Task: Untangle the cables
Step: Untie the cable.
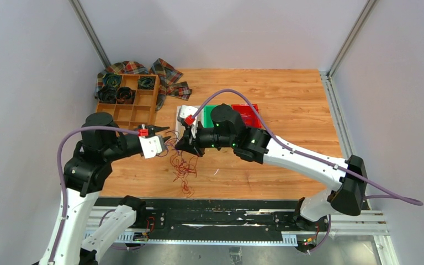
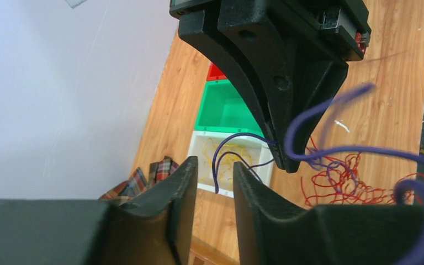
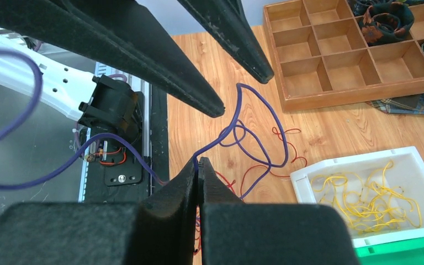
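- Top external: high above near edge, looking down on whole table (image 1: 287,94).
- Left wrist: close, faces right gripper (image 2: 286,164) head-on.
- Right wrist: close, opposite heading; both wrists share white bin (image 3: 359,161).

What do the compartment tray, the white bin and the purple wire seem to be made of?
The compartment tray looks like wood: matte brown with visible grain. The white bin is probably moulded plastic: smooth, thin walls. The purple wire seems plastic-insulated: even colour, limp loops; its core is not visible.
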`<action>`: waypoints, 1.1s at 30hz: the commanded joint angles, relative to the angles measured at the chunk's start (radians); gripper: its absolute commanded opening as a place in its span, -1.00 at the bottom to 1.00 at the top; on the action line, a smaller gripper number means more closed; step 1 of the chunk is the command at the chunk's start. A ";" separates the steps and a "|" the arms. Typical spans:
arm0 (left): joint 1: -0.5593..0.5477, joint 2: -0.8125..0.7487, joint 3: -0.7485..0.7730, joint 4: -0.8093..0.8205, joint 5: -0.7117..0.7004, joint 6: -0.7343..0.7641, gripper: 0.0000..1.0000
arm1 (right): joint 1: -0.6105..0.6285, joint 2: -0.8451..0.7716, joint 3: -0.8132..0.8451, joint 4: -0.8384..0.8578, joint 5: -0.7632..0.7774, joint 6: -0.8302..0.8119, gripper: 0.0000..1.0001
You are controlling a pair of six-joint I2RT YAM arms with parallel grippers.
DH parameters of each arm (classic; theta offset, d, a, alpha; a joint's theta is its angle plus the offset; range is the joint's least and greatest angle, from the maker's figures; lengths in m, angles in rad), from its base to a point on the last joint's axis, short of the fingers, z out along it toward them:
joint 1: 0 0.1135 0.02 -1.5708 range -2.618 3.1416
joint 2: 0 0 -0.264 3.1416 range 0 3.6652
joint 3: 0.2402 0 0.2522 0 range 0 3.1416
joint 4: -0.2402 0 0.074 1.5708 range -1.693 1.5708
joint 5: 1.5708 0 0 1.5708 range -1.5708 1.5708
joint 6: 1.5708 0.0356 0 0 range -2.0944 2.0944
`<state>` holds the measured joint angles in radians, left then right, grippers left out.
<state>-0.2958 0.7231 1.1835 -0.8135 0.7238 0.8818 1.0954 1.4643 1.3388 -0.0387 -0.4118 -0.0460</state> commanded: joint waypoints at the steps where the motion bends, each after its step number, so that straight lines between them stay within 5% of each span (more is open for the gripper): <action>1: 0.002 0.013 -0.002 0.004 0.032 -0.033 -0.38 | 0.023 0.009 0.044 -0.019 -0.030 -0.020 -0.99; 8: 0.001 0.066 0.015 0.004 0.033 -0.067 -0.98 | 0.024 0.022 0.050 0.026 -0.023 0.015 -0.99; 12: 0.001 0.103 0.072 0.015 0.002 -0.121 -0.99 | 0.024 0.025 0.040 0.045 0.048 0.050 -0.95; 27: 0.002 0.196 0.342 0.075 -0.040 -0.489 -0.99 | 0.023 -0.094 -0.213 0.373 0.364 0.194 0.11; 33: 0.001 0.218 0.426 0.075 -0.029 -0.567 -0.99 | 0.023 -0.079 -0.235 0.445 0.357 0.196 0.11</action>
<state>-0.2958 0.9295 1.5608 -0.7647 0.6895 0.4011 1.0958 1.3838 1.1110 0.3073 -0.0917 0.1349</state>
